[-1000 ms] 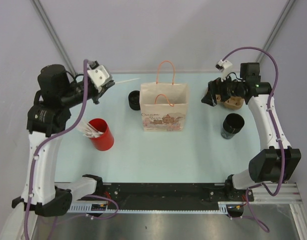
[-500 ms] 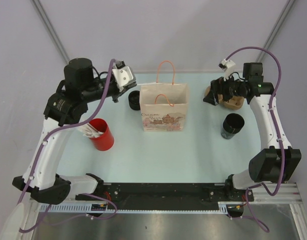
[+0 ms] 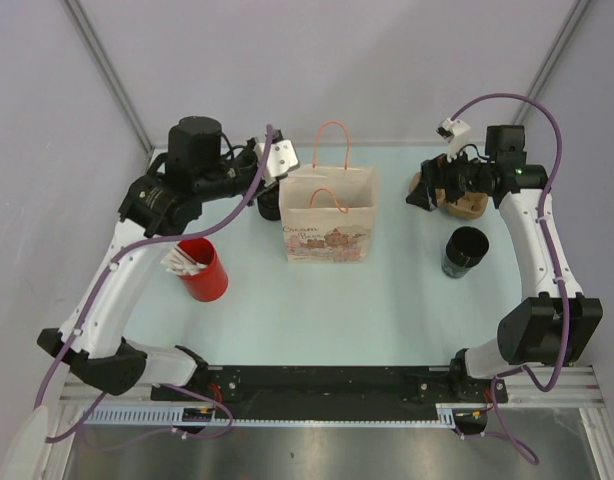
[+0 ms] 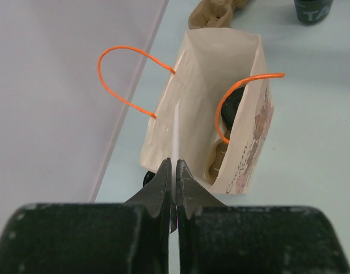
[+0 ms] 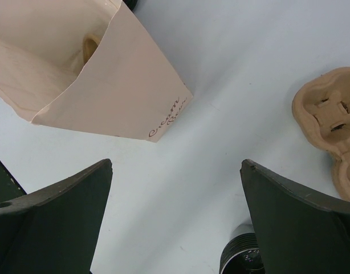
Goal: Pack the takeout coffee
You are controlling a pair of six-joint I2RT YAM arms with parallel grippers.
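Pale desk [image 3: 387, 300] under everything — the left hand [image 4: 174, 171] pinches a thin white stick [image 4: 178, 128] just off the left rear corner of the paper bag [image 4: 209, 85], long axis aimed into its open mouth; the right hand [image 5: 176, 165], spread wide, hangs right of the bag.

The paper bag [image 5: 123, 85] bears brown cursive lettering on its front; the first word looks like "Cream", and the line under it is too small to read. The black cup [image 4: 313, 10] shows white capitals, cut off, beginning "TA".
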